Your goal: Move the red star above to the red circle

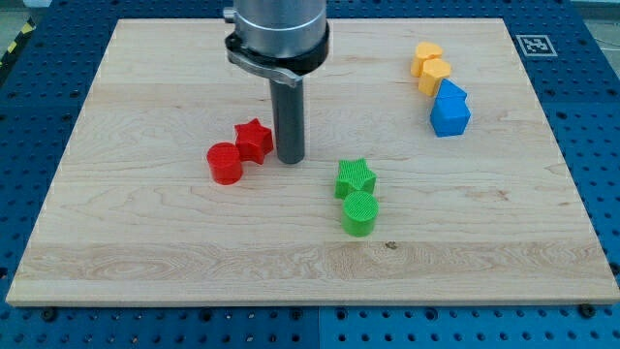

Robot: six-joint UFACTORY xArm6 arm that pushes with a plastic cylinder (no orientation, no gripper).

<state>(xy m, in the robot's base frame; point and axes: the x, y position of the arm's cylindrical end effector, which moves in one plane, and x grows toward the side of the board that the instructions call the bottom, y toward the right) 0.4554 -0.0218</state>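
1. Red star (254, 140): on the wooden board (145, 242), just to the view's left of my tip (290, 159), very close, maybe touching; hard to tell.
2. Red circle (224, 163): touching the star, lower and further to the view's left of the tip.
3. No jaws here, only a dark rod; top of the arm cut off by the view's top edge.
4. Green star (356, 177) and green circle (359, 213): lower right of the tip, pressed together.
5. Yellow blocks (430, 67) and blue blocks (449, 110): far right of the tip, bunched up, shapes hard to make out.
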